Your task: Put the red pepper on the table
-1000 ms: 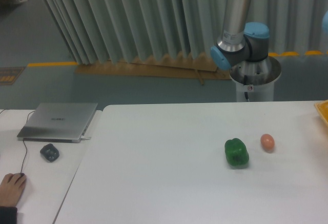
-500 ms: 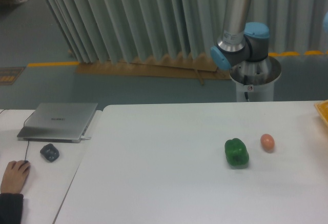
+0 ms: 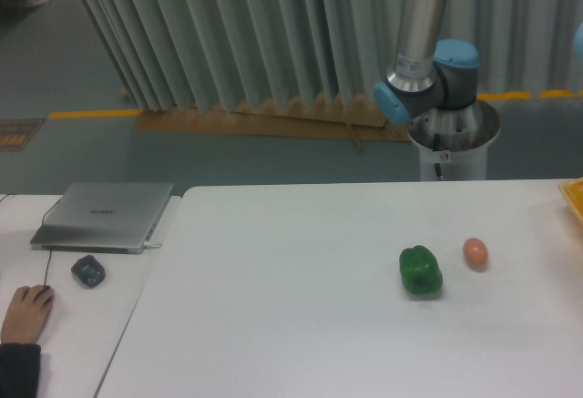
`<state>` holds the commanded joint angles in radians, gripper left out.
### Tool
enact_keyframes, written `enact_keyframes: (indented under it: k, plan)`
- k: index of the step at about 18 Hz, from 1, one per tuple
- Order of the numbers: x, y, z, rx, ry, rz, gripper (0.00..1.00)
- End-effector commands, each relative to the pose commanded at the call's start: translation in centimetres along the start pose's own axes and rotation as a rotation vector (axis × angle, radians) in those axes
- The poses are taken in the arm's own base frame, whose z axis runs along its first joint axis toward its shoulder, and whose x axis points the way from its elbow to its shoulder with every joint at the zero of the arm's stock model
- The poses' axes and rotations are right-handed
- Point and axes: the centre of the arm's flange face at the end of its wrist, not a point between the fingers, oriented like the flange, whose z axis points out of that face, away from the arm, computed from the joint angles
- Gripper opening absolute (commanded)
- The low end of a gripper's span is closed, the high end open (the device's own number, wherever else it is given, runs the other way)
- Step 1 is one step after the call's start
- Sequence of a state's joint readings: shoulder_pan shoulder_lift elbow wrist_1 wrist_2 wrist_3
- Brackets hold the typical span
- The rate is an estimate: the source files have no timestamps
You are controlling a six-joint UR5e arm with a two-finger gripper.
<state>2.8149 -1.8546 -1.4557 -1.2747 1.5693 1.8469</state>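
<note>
The red pepper is out of view. The large white table (image 3: 273,298) fills the lower part of the camera view. Behind its far edge stands the arm's base and lower links (image 3: 428,79), rising out of the top of the frame. The gripper itself is out of view above or to the right of the frame.
A green bell pepper (image 3: 420,270) lies on the table at the right, with a small orange-brown egg (image 3: 475,252) just right of it. A yellow-orange thing (image 3: 574,196) pokes in at the right edge. On the left desk are a closed laptop (image 3: 105,215), a dark object (image 3: 88,271) and a person's hand (image 3: 25,314).
The person's hand on the left desk shifted slightly a second ago. The arm, pepper and egg have not moved.
</note>
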Motion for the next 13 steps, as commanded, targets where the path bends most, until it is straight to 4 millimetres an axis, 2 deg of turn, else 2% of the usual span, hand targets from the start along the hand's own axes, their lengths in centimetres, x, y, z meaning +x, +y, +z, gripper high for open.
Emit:
enact_keyframes:
  k: [13]
  plan:
    - [-0.06, 0.25, 0.13, -0.003, 0.002, 0.015, 1.0]
